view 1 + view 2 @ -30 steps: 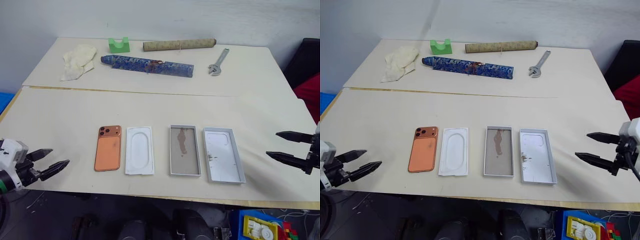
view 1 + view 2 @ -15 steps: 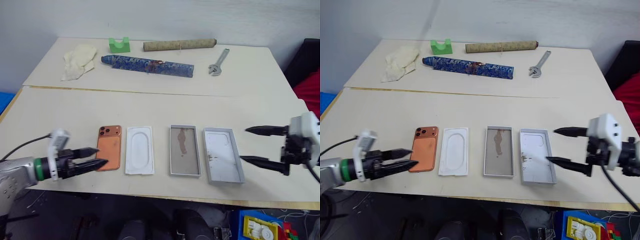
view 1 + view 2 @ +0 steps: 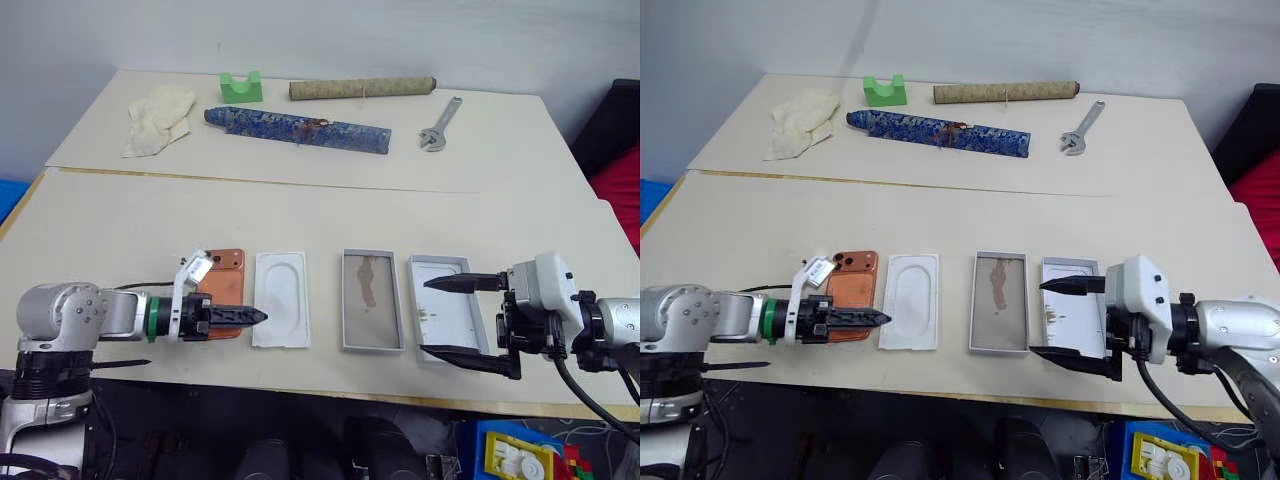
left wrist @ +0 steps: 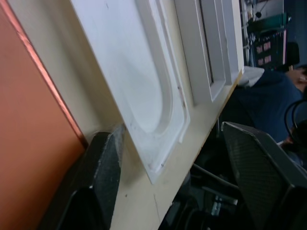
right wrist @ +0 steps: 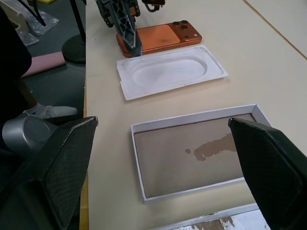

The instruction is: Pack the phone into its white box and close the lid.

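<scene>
The phone (image 3: 219, 297) lies flat on the worktop (image 3: 320, 215) beneath the left hand (image 3: 248, 316), whose fingers are still well apart. It looks slim, stiff and slippery; grip its long edges. The right hand (image 3: 452, 318) gapes wide.

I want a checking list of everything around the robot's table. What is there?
Surface: two pale tables pushed together.
Job's things: phone, white insert, white box, lid, side by side in a row near the front edge.
Clutter: cloth, green block, blue bar, cardboard tube, wrench on far table.
Pincers: left pincer over phone's edge; right pincer open astride lid.
Cables: black cable behind right pincer.
Surroundings: toy bricks below.
</scene>
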Motion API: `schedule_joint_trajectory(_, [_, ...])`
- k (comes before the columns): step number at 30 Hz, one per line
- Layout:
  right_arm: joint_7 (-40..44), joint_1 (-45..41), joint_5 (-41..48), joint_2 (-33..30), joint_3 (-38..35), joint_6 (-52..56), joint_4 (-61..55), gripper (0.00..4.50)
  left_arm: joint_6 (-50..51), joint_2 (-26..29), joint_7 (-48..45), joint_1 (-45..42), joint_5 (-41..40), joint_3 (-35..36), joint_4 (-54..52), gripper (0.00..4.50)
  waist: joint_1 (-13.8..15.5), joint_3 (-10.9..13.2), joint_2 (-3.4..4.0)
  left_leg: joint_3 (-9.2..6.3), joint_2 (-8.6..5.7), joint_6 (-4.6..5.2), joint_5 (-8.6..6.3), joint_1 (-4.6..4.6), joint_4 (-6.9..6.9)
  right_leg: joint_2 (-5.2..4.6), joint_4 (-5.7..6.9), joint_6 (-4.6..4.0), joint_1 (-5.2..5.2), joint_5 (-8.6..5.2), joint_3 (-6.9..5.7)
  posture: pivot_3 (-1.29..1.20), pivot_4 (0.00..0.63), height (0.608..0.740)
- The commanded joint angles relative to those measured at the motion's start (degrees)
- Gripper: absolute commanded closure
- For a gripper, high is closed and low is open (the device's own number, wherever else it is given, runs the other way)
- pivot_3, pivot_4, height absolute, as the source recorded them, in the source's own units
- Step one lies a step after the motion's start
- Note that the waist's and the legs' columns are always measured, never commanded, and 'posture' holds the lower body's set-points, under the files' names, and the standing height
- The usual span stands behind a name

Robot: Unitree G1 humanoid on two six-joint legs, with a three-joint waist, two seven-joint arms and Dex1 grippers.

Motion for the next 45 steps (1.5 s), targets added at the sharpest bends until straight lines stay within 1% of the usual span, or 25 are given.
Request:
schedule_joint_trajectory(1, [-1.03,0.07,0.59,0.45,-0.37,-0.23,-2.27,0.0,-0.74,-0.78,1.15,-0.54,2.37,-3.17,1.65,1.08,-0.01,-0.01,0.01,-0.01,0.0,-0.01,0.01,0.0,0.01,0.0,0.01,0.0,0.0,0.0,0.0,0.0,0.15,0.74])
schedule_joint_trajectory(5, [-1.94,0.55,0.63,0.68,-0.67,-0.23,-2.57,0.0,-0.8,-3.4,1.79,-1.73,2.5,-3.25,4.04,1.08,-0.07,-0.02,0.02,0.0,0.0,-0.02,0.01,0.03,0.01,0.0,0.02,0.0,0.02,0.0,0.01,0.0,0.15,0.74])
schedule_joint_trajectory(6, [-2.13,0.6,0.61,0.72,-0.59,-0.22,-2.61,0.0,-0.85,-4.4,2.44,-2.09,2.85,-2.9,4.94,1.45,-0.09,-0.02,0.02,0.0,0.0,-0.03,0.02,0.02,0.01,0.0,0.03,0.01,0.01,0.0,0.01,0.0,0.15,0.74])
schedule_joint_trajectory(7, [-2.26,0.75,0.6,0.76,-0.56,-0.22,-2.74,0.0,-0.79,-5.23,3.02,-2.3,3.16,-2.5,5.65,1.63,-0.09,-0.02,0.02,0.0,0.0,-0.03,0.02,0.02,0.01,0.01,0.03,0.01,0.01,0.0,0.01,0.0,0.15,0.74])
schedule_joint_trajectory(12, [-2.43,1.71,-1.8,0.36,0.92,-1.27,-3.31,0.0,0.38,-9.28,6.11,-3.15,4.6,-0.19,8.73,3.19,0.15,-0.07,0.0,-0.03,0.0,-0.03,0.02,0.01,0.04,0.0,0.07,0.02,0.02,0.0,0.0,0.0,0.15,0.74])
schedule_joint_trajectory(16, [-2.4,1.65,-4.55,0.02,2.71,-2.26,-3.26,0.0,0.69,-11.04,7.97,-3.16,3.73,0.89,8.97,4.29,0.15,-0.1,0.03,-0.05,0.0,-0.03,0.02,0.11,0.05,-0.01,0.12,0.02,0.1,0.0,0.01,0.0,0.15,0.74])
schedule_joint_trajectory(17, [-2.14,1.57,-6.25,-0.19,4.15,-3.07,-3.09,0.0,0.7,-11.84,8.42,-3.18,3.87,1.97,8.52,4.43,0.15,-0.12,0.06,-0.04,0.0,-0.03,0.02,0.13,0.04,-0.01,0.13,0.03,0.11,0.0,0.01,0.0,0.15,0.74])
schedule_joint_trajectory(19, [-1.73,1.44,-8.86,-0.48,6.39,-4.35,-2.76,0.0,0.7,-12.33,9.28,-3.54,2.76,3.42,9.45,4.43,0.08,-0.12,0.07,-0.04,0.0,-0.03,0.02,0.35,0.0,-0.01,0.11,0.07,0.34,-0.03,0.02,0.0,0.15,0.74])
schedule_joint_trajectory(20, [-1.58,1.38,-9.8,-0.56,7.17,-4.81,-2.62,0.0,0.7,-12.23,9.74,-3.8,1.7,3.82,10.48,4.43,0.01,-0.12,0.08,-0.06,0.0,-0.06,0.0,0.57,-0.02,-0.02,-0.06,0.24,0.68,-0.15,0.04,0.0,0.15,0.74])
schedule_joint_trajectory(22, [-1.36,1.09,-12.45,-0.47,9.47,-6.35,-2.01,0.0,0.7,-12.06,10.31,-3.67,1.13,4.76,9.8,4.43,0.05,-0.12,0.09,-0.11,0.0,-0.08,-0.01,0.69,-0.03,-0.03,-0.12,0.32,0.82,-0.22,0.08,0.0,0.15,0.74])
schedule_joint_trajectory(24, [-0.81,-0.19,-17.38,-0.02,15.43,-8.95,-0.76,0.0,0.7,-8.82,9.68,-3.06,-0.98,5.27,8.2,4.43,-0.1,-0.12,0.08,-0.13,0.0,-0.08,-0.01,0.69,-0.03,-0.03,-0.11,0.32,0.81,-0.23,0.09,0.0,0.15,0.74])
schedule_joint_trajectory(27, [-1.43,-2.95,-21.92,2.18,22.27,-10.2,1.52,0.0,0.7,-3.22,7.72,-2.38,-5.12,5.01,7.42,4.43,-0.89,-0.04,-0.11,-0.14,0.01,-0.22,0.0,0.69,-0.06,0.0,-0.08,0.23,0.75,-0.33,0.09,0.0,0.15,0.74])
schedule_joint_trajectory(28, [-1.99,-4.31,-24.07,3.33,24.9,-10.83,2.93,0.39,0.7,-1.18,7.01,-2.18,-6.38,4.82,7.52,4.5,-1.16,0.03,-0.19,-0.17,0.01,-0.27,0.03,0.69,-0.09,0.0,-0.07,0.2,0.72,-0.37,0.08,0.0,0.15,0.74])
schedule_joint_trajectory(29, [-2.27,-5.19,-25.66,4.14,26.6,-11.35,3.92,0.63,0.7,0.2,6.68,-2.03,-7.37,4.63,7.62,4.5,-1.29,0.04,-0.2,-0.21,0.01,-0.29,0.02,0.67,-0.08,-0.01,-0.07,0.13,0.67,-0.42,0.07,0.0,0.15,0.74])
schedule_joint_trajectory(31, [-2.5,-6.59,-28.84,5.6,29.65,-13.0,6.47,1.26,0.7,2.27,6.24,-1.83,-9.06,4.1,7.59,4.5,-1.25,0.09,-0.11,-0.25,0.0,-0.29,0.02,0.61,-0.05,-0.02,-0.04,0.11,0.63,-0.44,0.06,0.0,0.15,0.74])
schedule_joint_trajectory(32, [-2.68,-7.32,-30.6,6.59,31.49,-14.1,8.33,1.72,0.7,3.14,6.2,-1.71,-10.02,3.95,7.39,4.5,-1.19,0.09,-0.11,-0.26,0.0,-0.29,0.02,0.6,-0.04,-0.03,-0.03,0.1,0.63,-0.44,0.06,0.0,0.15,0.74])
schedule_joint_trajectory(33, [-2.81,-7.85,-31.87,7.32,32.79,-14.97,9.71,2.03,0.7,3.78,6.24,-1.63,-10.79,3.82,7.28,4.5,-1.18,0.1,-0.13,-0.32,-0.01,-0.29,0.02,0.57,-0.03,-0.02,-0.02,0.1,0.63,-0.44,0.06,0.0,0.15,0.74])
schedule_joint_trajectory(37, [-3.51,-10.0,-35.93,10.83,36.24,-18.5,15.28,3.45,0.7,3.63,8.63,-2.09,-14.44,3.88,6.98,4.5,-1.07,0.13,-0.12,-0.7,-0.08,-0.29,0.02,0.46,-0.02,-0.01,0.16,0.08,0.64,-0.45,0.06,0.0,0.15,0.74])
schedule_joint_trajectory(40, [-3.44,-10.54,-36.18,12.61,36.98,-18.67,16.01,4.44,0.7,1.31,12.36,-2.74,-17.43,4.56,6.76,4.5,-1.07,0.14,-0.12,-0.91,-0.11,-0.29,0.02,0.42,-0.02,-0.01,0.2,0.08,0.63,-0.45,0.06,0.0,0.15,0.74])
schedule_joint_trajectory(45, [-4.06,-9.97,-34.65,14.38,36.76,-14.79,13.42,4.48,0.7,-4.83,20.53,-4.41,-22.42,6.13,6.87,4.5,-0.44,0.14,-0.13,-1.47,-0.18,-0.29,0.02,0.32,0.07,0.02,0.2,0.08,0.76,-0.45,0.06,0.0,0.15,0.74])
